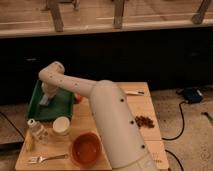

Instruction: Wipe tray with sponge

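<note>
- Camera view: we find the arm reaching left across the desk [147,107], with the tool [47,95] low over the left part of the tray [61,107].
- The sponge [44,102] sits at the tool's tip, on the tray floor; whether the tool is clamped on it, we cannot tell.
- The tray lies at the desk's far left corner.
- An orange bowl [86,148], a white cup [61,126] and a fork [47,158] stand nearer the front edge.

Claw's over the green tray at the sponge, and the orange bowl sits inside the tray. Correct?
Not quite. The camera view shows the orange bowl standing on the wooden table, in front of the tray and outside it. The rest is right: the claw is over the green tray, at the sponge.
</note>
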Controlling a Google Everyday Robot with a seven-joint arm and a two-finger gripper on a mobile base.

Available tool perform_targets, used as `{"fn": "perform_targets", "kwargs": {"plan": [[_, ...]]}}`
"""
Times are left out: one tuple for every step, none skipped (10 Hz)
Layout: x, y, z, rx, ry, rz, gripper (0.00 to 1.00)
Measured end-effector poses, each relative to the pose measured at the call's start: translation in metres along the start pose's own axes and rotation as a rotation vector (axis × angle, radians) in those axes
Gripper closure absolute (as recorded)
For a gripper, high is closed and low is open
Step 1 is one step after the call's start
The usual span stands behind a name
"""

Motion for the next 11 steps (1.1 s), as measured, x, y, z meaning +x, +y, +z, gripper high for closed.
{"fn": "perform_targets", "kwargs": {"plan": [[-0.010, 0.000, 0.001, 0.000, -0.005, 0.001, 0.98], [-0.016, 0.004, 0.001, -0.002, -0.008, 0.005, 0.98], [-0.026, 0.013, -0.002, -0.003, -0.016, 0.013, 0.98], [-0.027, 0.023, -0.007, -0.005, -0.014, 0.022, 0.98], [-0.028, 0.040, -0.014, -0.009, -0.013, 0.034, 0.98], [-0.028, 0.053, -0.020, -0.012, -0.015, 0.042, 0.98], [-0.027, 0.075, -0.031, -0.019, -0.014, 0.061, 0.98], [-0.024, 0.095, -0.042, -0.027, -0.005, 0.088, 0.98], [-0.021, 0.100, -0.046, -0.028, 0.009, 0.097, 0.98], [-0.013, 0.107, -0.055, -0.027, 0.038, 0.116, 0.98], [0.004, 0.111, -0.063, -0.024, 0.073, 0.135, 0.98]]}}
